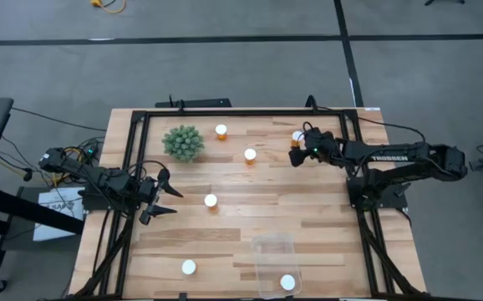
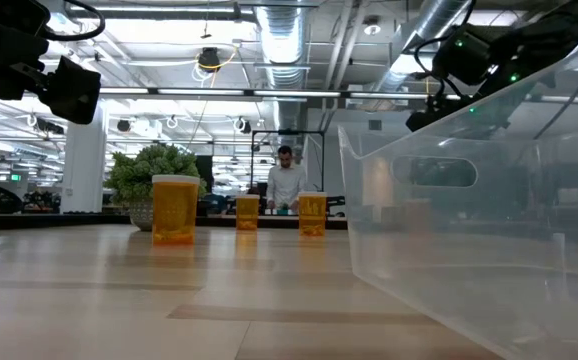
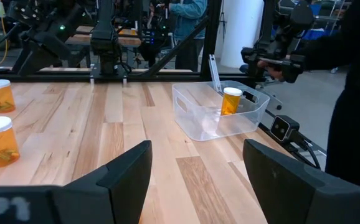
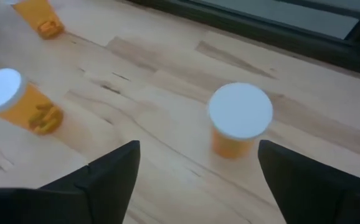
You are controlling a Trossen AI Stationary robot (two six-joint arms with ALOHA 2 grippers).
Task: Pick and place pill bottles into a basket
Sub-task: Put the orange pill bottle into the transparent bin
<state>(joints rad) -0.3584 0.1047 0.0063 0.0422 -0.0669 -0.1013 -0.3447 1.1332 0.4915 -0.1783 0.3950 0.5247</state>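
While one bottle (image 1: 287,283) already stands inside the clear basket (image 1: 272,244) at the table's near edge, five more wait on the wood: one (image 1: 189,267) beside the basket, one (image 1: 210,201) farther off toward mid-table, and three beyond that near the plant (image 1: 183,143) (a spiky green ball). Farthest from the basket, the right gripper (image 4: 195,168) hovers over a bottle (image 4: 239,127) at the far corner, fingers spread wide and clamped on nothing. Reaching for the second pick appears to be the step in hand; the next move likely calls for lowering until the fingers straddle that bottle, then closing. Waiting well across from the basket, the left gripper (image 3: 195,165) is also apart and empty.
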